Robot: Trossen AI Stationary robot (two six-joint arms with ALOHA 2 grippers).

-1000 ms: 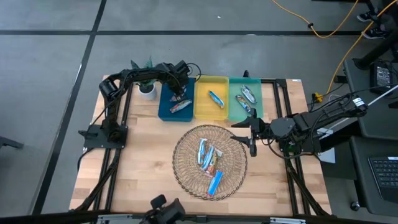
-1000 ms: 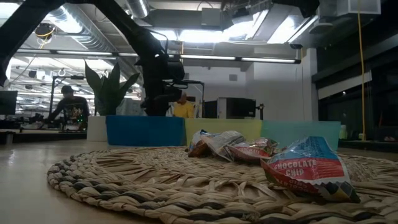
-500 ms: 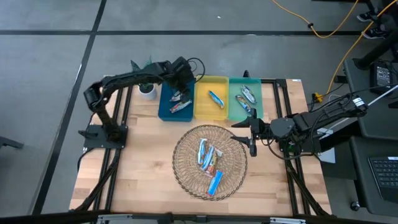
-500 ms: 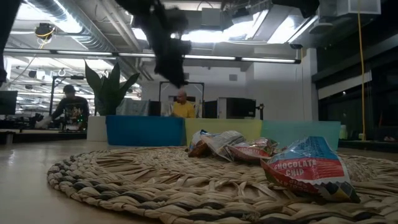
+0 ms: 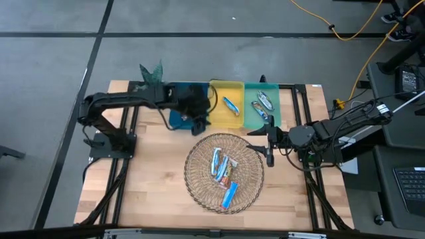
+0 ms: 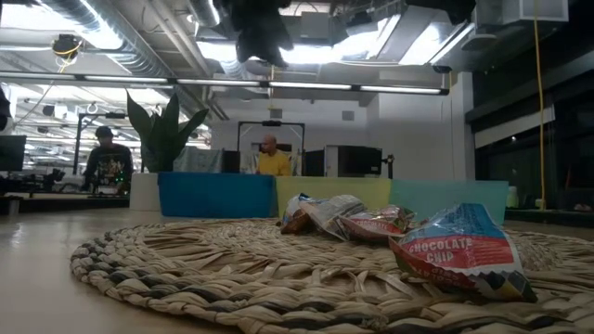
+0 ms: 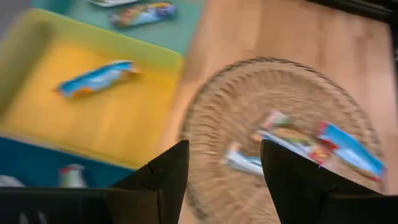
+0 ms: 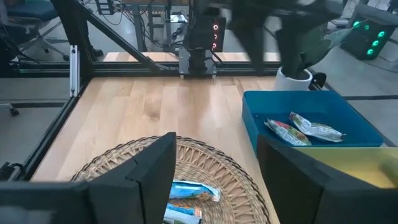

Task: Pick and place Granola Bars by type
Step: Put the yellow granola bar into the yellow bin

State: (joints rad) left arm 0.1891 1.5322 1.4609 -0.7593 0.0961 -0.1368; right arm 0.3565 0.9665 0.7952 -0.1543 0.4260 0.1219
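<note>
Several granola bars lie in a heap on the round wicker basket; the low view shows them close up. One bar lies in the yellow tray, two in the green tray and two in the blue tray. My left gripper hangs open and empty, raised between the blue tray's near edge and the basket's far rim. At the basket's right rim my right gripper stands raised, open, with nothing between its fingers.
The three trays stand side by side along the far edge, blue, yellow, then green. A potted plant stands at the far left, beside the blue tray. Bare wooden table lies to the left of the basket.
My left gripper has risen out of the blue tray and swung toward the table's near edge and right, ending over the gap between tray and basket. A second bar shows in the blue tray where it was. My right arm has kept still.
</note>
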